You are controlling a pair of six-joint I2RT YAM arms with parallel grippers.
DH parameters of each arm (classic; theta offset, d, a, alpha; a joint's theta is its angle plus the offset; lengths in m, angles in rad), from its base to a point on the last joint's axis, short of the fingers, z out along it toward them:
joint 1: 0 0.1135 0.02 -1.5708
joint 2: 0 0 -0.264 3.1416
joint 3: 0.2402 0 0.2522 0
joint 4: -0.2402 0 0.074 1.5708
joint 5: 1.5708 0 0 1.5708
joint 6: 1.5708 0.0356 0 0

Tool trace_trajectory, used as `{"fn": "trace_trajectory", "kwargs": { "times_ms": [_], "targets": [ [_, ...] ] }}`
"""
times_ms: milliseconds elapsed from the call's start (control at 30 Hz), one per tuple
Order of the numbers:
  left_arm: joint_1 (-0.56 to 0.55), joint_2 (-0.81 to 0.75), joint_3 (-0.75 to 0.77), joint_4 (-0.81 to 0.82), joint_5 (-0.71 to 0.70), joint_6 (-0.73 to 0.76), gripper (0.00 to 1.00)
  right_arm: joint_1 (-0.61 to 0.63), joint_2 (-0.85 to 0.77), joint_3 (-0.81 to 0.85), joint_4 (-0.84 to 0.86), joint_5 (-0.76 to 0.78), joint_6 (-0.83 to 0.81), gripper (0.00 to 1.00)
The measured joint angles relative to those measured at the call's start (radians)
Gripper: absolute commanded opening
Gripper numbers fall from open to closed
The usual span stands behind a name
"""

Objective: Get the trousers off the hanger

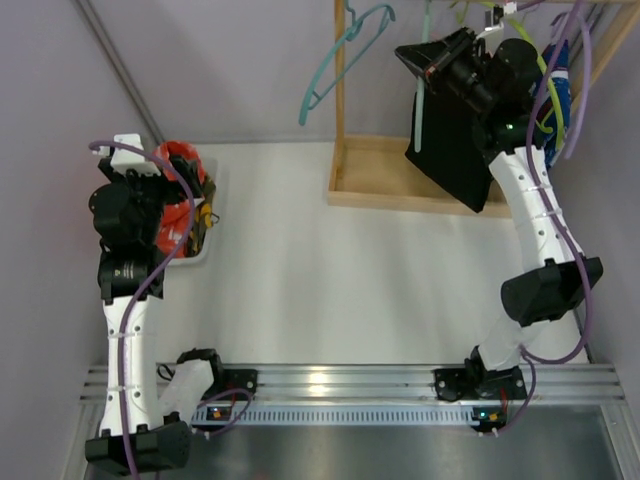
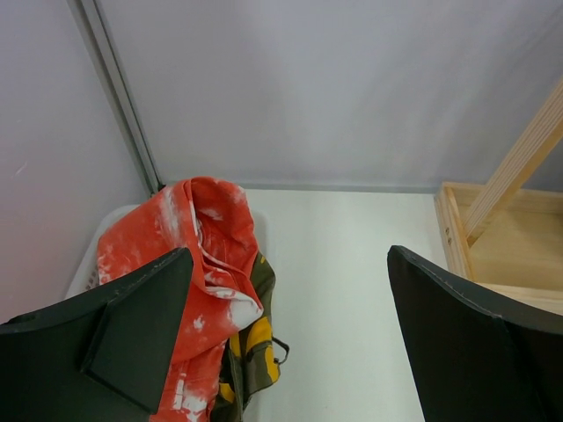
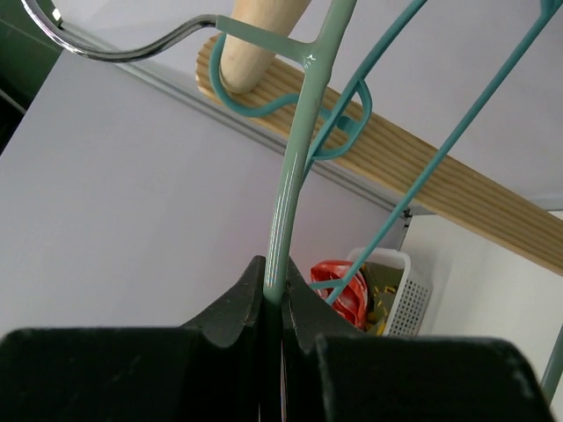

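Left jaws: wide open with nothing between them, hanging right over the white plastic basket (image 2: 84,272).
Basket spot: around 9 o'clock on the white table (image 1: 320,280), tucked against the left wall.
Red-orange trousers: crumpled red-orange cloth trousers with white marks (image 2: 207,255), sitting on top of the pile in the basket and spilling over its near edge.
Camo trousers: green-yellow camouflage cloth trousers (image 2: 251,352), tucked under the red-orange pair at its 5 o'clock side, only partly showing.
Right jaws: clamped shut on the stem of the pale teal plastic hanger (image 3: 295,176), up around 1 o'clock in the top view.
Hanger hook: free in the air, off the round wooden rod (image 3: 259,31) of the light wooden rack (image 1: 400,185).
Black trousers: plain black cloth trousers (image 1: 452,160), dangling just below the right jaws, above the rack's base tray. The wrist hides exactly where they'd attach, so can't tell for sure whether they're on that hanger.
Other hanger: 1 empty teal wire hanger (image 1: 345,55) at about 12 o'clock, well apart from the black pair.
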Motion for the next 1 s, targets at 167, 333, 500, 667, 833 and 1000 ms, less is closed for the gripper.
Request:
{"fn": "trace_trajectory", "kwargs": {
  "times_ms": [167,333,500,667,833,1000],
  "targets": [
    [0.0,0.003,0.0,-0.001,-0.003,-0.01,0.99,0.023,0.069,0.085,-0.048,0.042,-0.011,0.0],
    [0.0,0.003,0.0,-0.003,-0.005,-0.026,0.99,0.025,0.122,0.099,-0.066,0.064,-0.01,0.0],
    [0.0,0.003,0.0,-0.009,-0.007,-0.03,0.99,0.039,0.164,0.109,-0.031,0.065,0.005,0.0],
    [0.0,0.003,0.0,-0.014,-0.013,-0.031,0.99,0.062,0.195,0.139,-0.019,0.066,0.018,0.0],
    [0.0,0.003,0.001,-0.031,-0.022,-0.031,0.99,0.084,0.24,0.18,-0.002,0.064,0.035,0.0],
    [0.0,0.003,0.009,-0.053,-0.026,-0.031,0.99,0.102,0.291,0.227,0.027,0.056,0.055,0.0]
  ]
}}
